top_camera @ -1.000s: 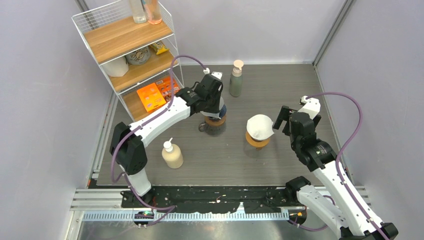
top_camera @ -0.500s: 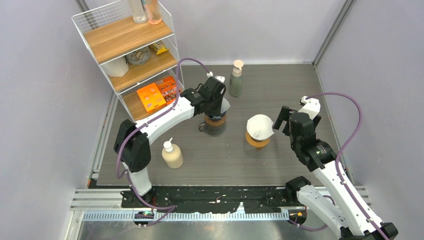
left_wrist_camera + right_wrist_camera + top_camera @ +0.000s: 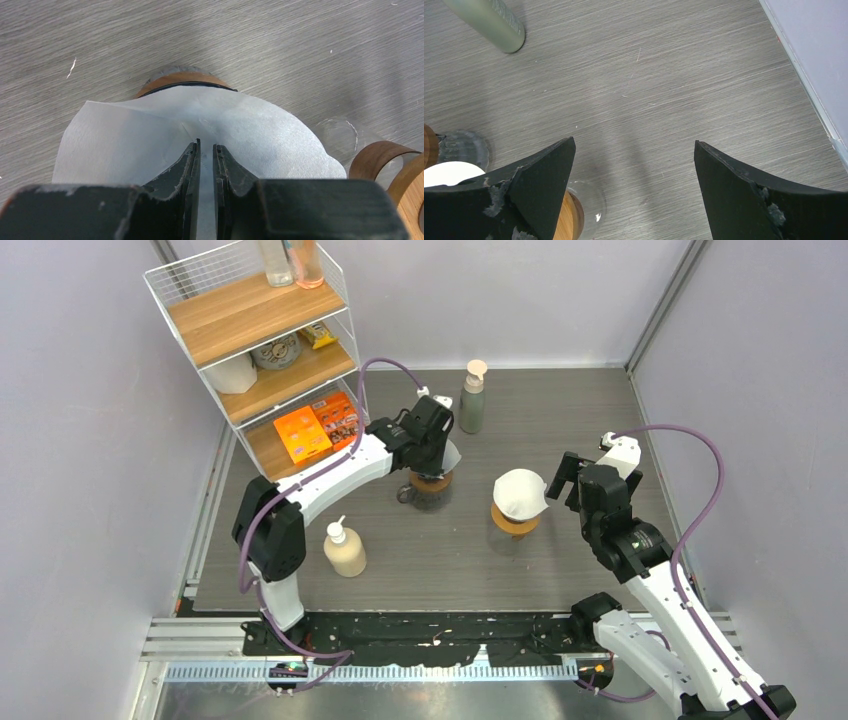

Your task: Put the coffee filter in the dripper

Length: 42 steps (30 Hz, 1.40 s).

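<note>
So, going from the left: a wire shelf rack (image 3: 230,315) is standing in the far-left corner of the desk (image 3: 450,560), and it's carrying orange boxes (image 3: 303,432) on its bottom shelf. A beige pump bottle (image 3: 344,550) is sitting near the front, just beside the left arm (image 3: 320,485).

That arm is reaching out toward the middle, and the left jaws are pinching the coffee filter (image 3: 125,145) by a fold. The wrist view is showing them nearly pressed together with the white paper caught between. The filter is fanning out to both sides of the jaws and hanging right over the dripper (image 3: 185,79), whose wooden collar is peeking out past the paper's far edge. From above, the filter (image 3: 452,453) is sitting tilted on top of that dripper (image 3: 432,488). I can't tell if it's actually touching the rim or hovering just above.

A green pump bottle (image 3: 472,405) is standing behind, near the back wall.

Further right, a second dripper (image 3: 516,523) is holding its own white filter (image 3: 520,492), opened up in the cone.

The right arm (image 3: 640,540) is waiting beside that one. The right jaws are spread wide, gripping nothing and pointing at bare desk in the wrist view, with the green bottle (image 3: 489,22) showing top-left.
</note>
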Motion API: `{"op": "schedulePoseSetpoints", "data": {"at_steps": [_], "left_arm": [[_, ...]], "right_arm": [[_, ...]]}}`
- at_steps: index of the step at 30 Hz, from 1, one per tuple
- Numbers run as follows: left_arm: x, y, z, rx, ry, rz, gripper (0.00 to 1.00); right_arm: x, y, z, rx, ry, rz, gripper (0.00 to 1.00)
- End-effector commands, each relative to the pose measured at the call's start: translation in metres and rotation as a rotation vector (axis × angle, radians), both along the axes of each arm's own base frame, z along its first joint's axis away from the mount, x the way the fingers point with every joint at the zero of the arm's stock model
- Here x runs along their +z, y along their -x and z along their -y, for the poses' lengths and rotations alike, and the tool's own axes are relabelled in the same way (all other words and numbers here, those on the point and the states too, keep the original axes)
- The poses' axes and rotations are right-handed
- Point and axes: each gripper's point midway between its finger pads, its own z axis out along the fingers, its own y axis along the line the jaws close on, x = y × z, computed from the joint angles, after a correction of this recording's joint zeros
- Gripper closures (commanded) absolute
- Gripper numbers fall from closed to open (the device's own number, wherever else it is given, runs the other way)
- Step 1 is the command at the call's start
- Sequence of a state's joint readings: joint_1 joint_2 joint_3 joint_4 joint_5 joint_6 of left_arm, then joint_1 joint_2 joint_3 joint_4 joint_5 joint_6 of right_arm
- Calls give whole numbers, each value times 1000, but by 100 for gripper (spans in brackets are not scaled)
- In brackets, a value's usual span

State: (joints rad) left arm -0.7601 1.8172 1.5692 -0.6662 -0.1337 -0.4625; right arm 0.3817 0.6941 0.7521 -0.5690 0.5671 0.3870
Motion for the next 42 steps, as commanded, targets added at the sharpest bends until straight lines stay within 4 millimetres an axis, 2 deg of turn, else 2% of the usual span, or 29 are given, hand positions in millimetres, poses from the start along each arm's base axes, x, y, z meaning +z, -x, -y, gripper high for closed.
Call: {"op": "schedulePoseSetpoints", "data": {"at_steps": [1,11,20,37,42], "left_arm": [[8,0,6,-28,7,11,79],[-4,5,9,-57,2,-28,79],[-19,18,12,-96,-2,-107,80],[-31,19,4,-92,-82,-160,80],[-27,18,8,-96,-68,-153,80]], "right_arm": [[5,-4,5,-27,15,23,5],[3,-5,5,-29,19,14,5],[2,-5,5,-29,23,9,5],[-2,-6,8,-42,37,-2,5],[-2,-6,8,-42,38,-3,5]]}}
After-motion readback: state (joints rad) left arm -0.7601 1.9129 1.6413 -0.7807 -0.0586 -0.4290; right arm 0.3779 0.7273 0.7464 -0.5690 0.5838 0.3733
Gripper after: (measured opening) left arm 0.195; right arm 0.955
